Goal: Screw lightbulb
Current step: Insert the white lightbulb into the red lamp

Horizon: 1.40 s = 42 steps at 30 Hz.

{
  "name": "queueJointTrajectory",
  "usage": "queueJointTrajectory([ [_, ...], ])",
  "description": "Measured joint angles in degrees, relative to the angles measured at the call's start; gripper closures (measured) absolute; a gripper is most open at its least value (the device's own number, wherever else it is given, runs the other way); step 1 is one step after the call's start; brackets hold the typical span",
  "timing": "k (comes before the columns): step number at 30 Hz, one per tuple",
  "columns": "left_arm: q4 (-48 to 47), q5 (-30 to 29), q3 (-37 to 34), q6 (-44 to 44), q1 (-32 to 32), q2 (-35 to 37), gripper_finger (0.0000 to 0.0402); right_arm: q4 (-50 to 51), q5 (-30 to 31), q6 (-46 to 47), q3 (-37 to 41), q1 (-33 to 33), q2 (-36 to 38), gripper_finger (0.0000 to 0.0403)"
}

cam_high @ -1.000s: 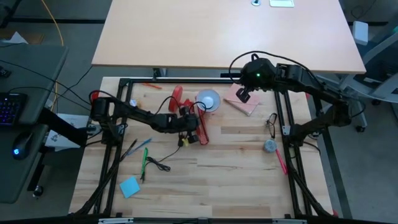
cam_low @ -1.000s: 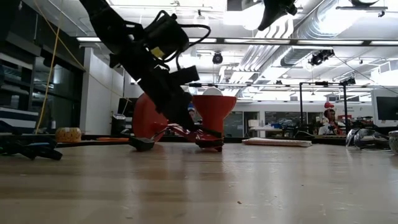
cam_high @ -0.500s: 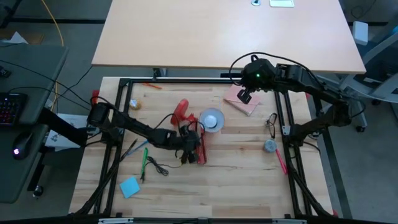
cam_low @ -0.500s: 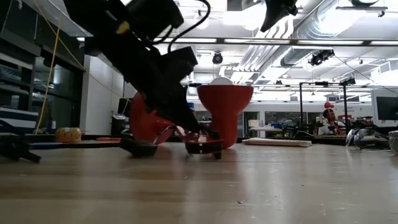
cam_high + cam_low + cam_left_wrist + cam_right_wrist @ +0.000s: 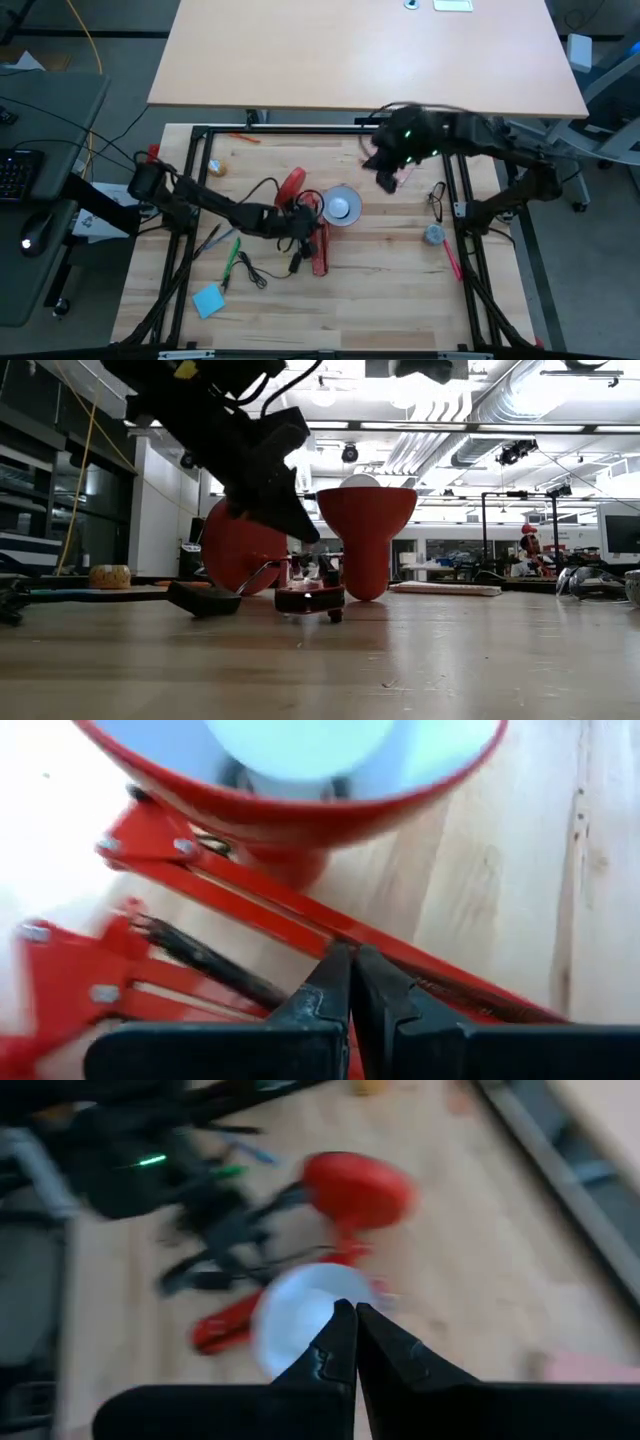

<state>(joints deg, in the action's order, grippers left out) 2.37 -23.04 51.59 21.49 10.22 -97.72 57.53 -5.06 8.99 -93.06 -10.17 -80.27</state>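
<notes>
A red desk lamp lies on the wooden table [image 5: 380, 270]. Its round base [image 5: 292, 185] stands on edge and its shade [image 5: 342, 205] opens upward, its narrow end on the table [image 5: 365, 592]. The white lightbulb [image 5: 360, 481] sits inside the shade, its top just above the rim; it also shows in the left wrist view [image 5: 300, 740]. My left gripper [image 5: 305, 215] is shut and empty above the lamp's folding arm beside the shade. My right gripper [image 5: 383, 178] is shut and empty in the air, above and a little to the right of the shade [image 5: 300, 1315]. My left gripper is over a red bar of the lamp's folding arm [image 5: 400, 975] with its two fingers closed, close below the shade. The fingers slant down from the table's left and hover above the bar. The lamp's joint [image 5: 310, 600] and shade rest on the table.
A pink pad [image 5: 400, 172] lies under the right arm. Glasses [image 5: 437, 198], a small grey round object [image 5: 434, 235] and a red pen [image 5: 452, 262] lie at the right. Green pens [image 5: 232, 255], a black cord [image 5: 258, 270] and a blue note [image 5: 208, 300] lie at the near left.
My left gripper has dragged the lamp toward the table's near edge and a little right, with its fingers shut; the shade and base have slid along and the folding arm has swung round. My right gripper has moved across from over the pink pad toward the shade.
</notes>
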Motion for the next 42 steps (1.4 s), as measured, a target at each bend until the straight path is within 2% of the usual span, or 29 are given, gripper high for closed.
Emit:
queueJointTrajectory([
  [6,-5.7,-2.1,0.1,-9.4,-3.4,5.9,0.0401,-5.5,-1.2,1.1,0.0,8.4,-3.8,0.0403],
  [9,-10.8,-6.1,0.1,-11.5,-5.4,9.9,0.0401,-4.1,2.3,2.0,0.0,10.2,-4.6,0.0403],
  [12,-16.2,-6.7,0.1,-13.9,-7.2,14.6,0.0401,-2.5,5.5,3.2,0.0,11.0,-4.3,0.0403],
  [17,-24.3,-6.9,0.1,-14.1,-8.0,25.1,0.0401,-1.7,6.0,4.1,0.0,11.1,-2.7,0.0403],
  [22,-33.6,-11.6,0.2,-9.6,-9.6,32.2,0.0401,-2.2,6.0,4.2,0.0,10.7,-1.7,0.0403],
  [25,-38.0,-7.7,-0.2,-9.8,-13.5,30.9,0.0401,-2.1,6.6,4.1,0.0,10.4,-1.6,0.0403],
  [28,-38.4,-1.2,-1.1,-11.8,-16.7,27.5,0.0401,-2.1,6.6,3.5,0.0,10.4,-1.6,0.0403],
  [31,-38.4,2.2,-1.3,-12.0,-18.2,24.1,0.0401,-1.1,6.5,3.7,0.0,10.4,-1.6,0.0403],
  [35,-37.7,6.4,-1.3,-11.9,-17.6,21.0,0.0401,3.1,6.5,4.9,0.0,11.1,-1.5,0.0403],
  [42,-34.4,9.3,-1.3,-5.3,-12.5,20.3,0.0401,14.1,6.5,8.4,0.0,13.8,-0.7,0.0403],
])
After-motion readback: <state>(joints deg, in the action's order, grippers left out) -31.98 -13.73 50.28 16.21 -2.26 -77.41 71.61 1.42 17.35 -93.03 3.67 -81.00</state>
